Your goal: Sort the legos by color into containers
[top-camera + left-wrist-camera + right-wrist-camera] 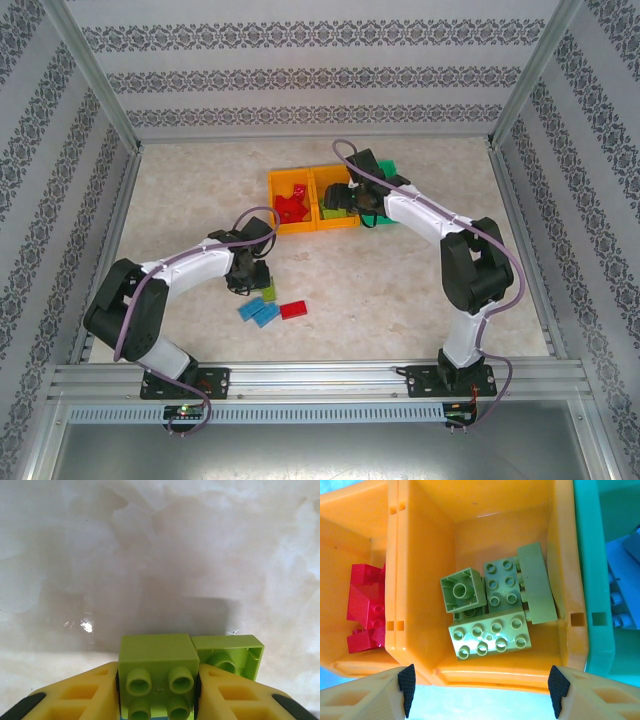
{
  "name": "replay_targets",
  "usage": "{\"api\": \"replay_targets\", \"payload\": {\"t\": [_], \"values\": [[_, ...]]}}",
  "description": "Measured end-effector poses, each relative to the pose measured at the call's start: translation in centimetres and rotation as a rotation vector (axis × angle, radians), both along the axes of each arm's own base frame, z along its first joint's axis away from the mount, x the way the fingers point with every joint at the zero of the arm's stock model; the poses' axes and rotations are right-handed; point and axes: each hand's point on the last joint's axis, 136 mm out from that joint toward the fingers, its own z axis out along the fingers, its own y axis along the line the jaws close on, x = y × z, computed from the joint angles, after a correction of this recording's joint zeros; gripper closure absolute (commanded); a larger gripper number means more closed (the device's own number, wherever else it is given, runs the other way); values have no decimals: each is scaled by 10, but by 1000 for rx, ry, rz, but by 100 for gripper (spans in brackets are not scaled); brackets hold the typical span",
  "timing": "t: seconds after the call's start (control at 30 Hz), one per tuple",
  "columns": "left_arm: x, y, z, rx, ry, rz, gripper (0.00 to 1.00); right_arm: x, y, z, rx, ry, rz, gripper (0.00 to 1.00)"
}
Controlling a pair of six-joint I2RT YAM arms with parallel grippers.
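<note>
My left gripper (159, 692) is shut on a light green four-stud lego (159, 670), pinched between its yellow fingers just over the table. A second light green lego (235, 655) lies on its side against it on the right. From above, the left gripper (247, 284) is low over the loose legos: a green one (268, 292), blue ones (258, 312) and a red one (294, 309). My right gripper (481, 689) is open and holds nothing, above the near wall of the middle orange container (485, 672), which holds several light green legos (490, 635).
The left orange container (275, 205) holds red legos (367, 610). The green container (587, 580) on the right holds blue legos (622, 580). The right arm (430, 215) reaches across over the containers. Patterned walls and metal posts enclose the table.
</note>
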Motion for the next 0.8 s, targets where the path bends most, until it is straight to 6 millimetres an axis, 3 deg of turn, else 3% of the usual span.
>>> {"api": "replay_targets", "payload": {"t": [0.13,0.47,0.63,0.8], "values": [[4,-7,1,-27,-3,-4,62,-11,3,-2,0,2,15,27],[51,-36,-2,-66,-34,-14,52,-45,17,-23,-18,41,77,26],[55,-41,-11,-69,-14,-26,39,-66,28,-39,-35,79,124,26],[56,-40,-7,-68,-29,-26,32,-74,29,-46,-43,95,134,26]]}}
